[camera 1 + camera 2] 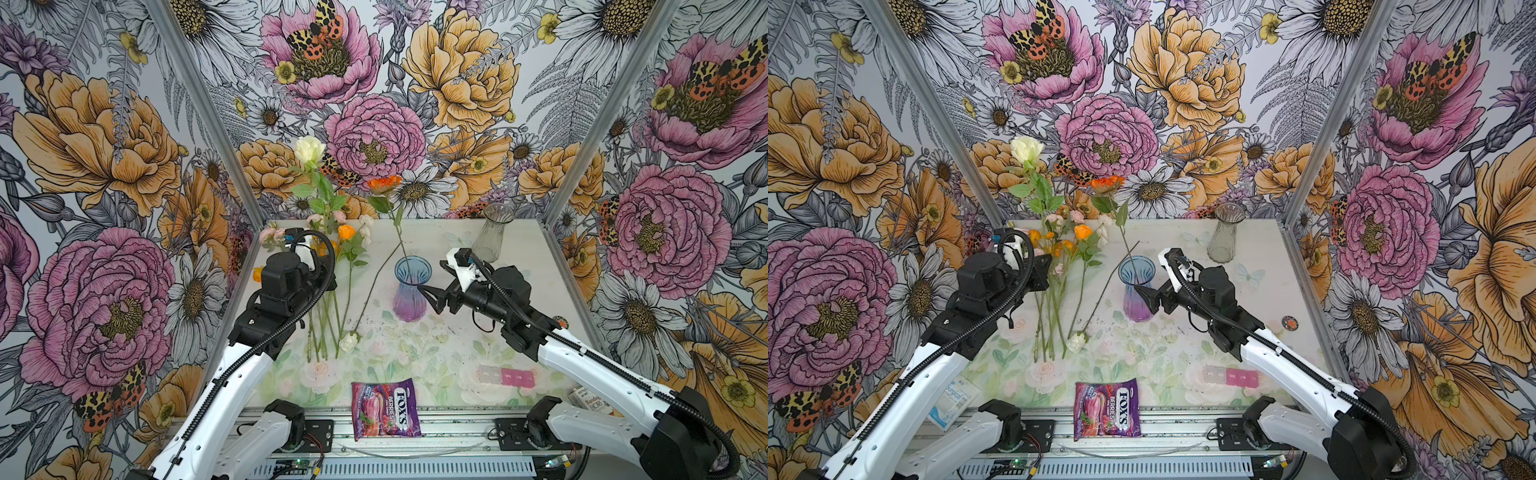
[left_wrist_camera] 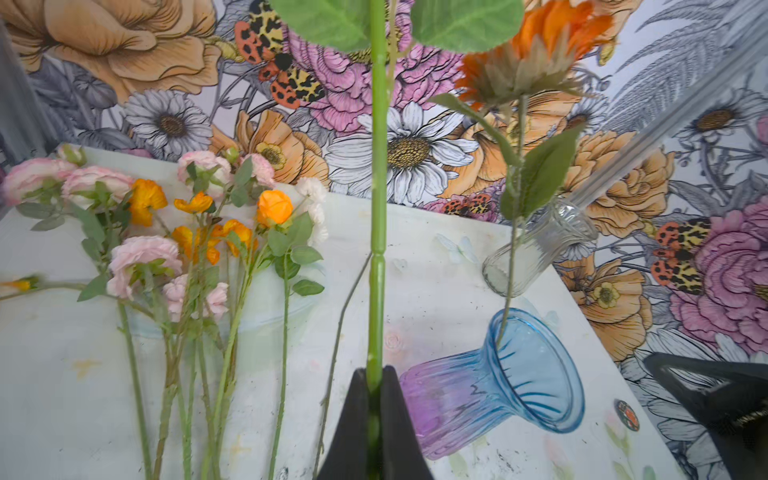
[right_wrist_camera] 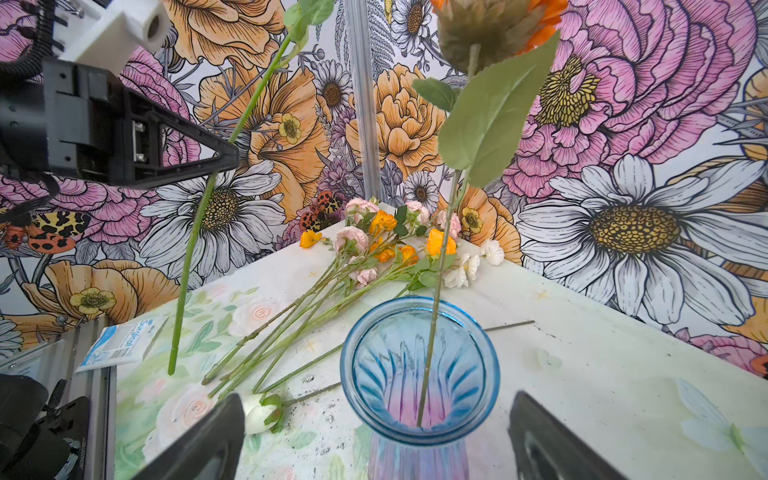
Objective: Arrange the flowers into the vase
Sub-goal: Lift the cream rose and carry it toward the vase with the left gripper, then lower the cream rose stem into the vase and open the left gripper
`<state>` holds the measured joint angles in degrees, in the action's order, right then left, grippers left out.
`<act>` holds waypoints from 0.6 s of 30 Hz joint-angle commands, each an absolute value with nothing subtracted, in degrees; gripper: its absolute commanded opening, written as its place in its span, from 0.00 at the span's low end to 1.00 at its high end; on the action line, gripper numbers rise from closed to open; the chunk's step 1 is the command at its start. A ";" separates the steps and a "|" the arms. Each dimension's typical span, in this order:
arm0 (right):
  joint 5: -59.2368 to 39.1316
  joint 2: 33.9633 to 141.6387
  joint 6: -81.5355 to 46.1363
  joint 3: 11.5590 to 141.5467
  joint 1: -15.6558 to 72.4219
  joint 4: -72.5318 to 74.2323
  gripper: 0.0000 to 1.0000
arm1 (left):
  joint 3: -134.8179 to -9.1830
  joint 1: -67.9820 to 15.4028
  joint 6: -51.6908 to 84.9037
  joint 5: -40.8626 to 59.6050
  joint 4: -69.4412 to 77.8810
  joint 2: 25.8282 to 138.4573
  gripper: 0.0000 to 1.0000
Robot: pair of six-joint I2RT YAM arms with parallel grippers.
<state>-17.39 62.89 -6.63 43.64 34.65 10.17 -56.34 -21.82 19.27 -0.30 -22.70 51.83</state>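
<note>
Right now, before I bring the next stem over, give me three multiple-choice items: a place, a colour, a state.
1. Where is the orange flower? A standing in the blue vase B lying flat C held in the air
2. What colour is the rose in the left gripper? A pink B cream C orange
3. How is the right gripper? A shut on a stem B shut, empty C open
A: its stem runs down into the vase's mouth.
B: a cream bloom tops the pinched green stem.
C: its fingers stand wide either side of the vase.
</note>
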 commanded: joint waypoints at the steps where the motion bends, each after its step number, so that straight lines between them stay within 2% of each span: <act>1: -16.42 61.83 -7.93 43.33 34.08 11.82 0.99 | -57.18 -31.57 13.64 -2.28 -9.23 50.23 0.00; 4: -15.73 61.53 -9.29 42.99 32.81 12.06 0.99 | -56.75 -40.91 7.05 -8.76 4.64 51.82 0.00; 8: -15.73 60.55 -9.71 42.04 31.98 12.96 0.99 | -59.52 -46.21 3.40 -10.84 15.63 58.19 0.00; 18: -15.72 59.57 -9.06 40.43 31.97 15.18 1.00 | -64.31 -48.00 1.04 -11.60 27.62 70.75 0.00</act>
<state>-16.12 60.05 -8.60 40.62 31.99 13.08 -61.98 -47.79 2.94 -9.69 20.80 69.60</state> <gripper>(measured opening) 0.995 0.060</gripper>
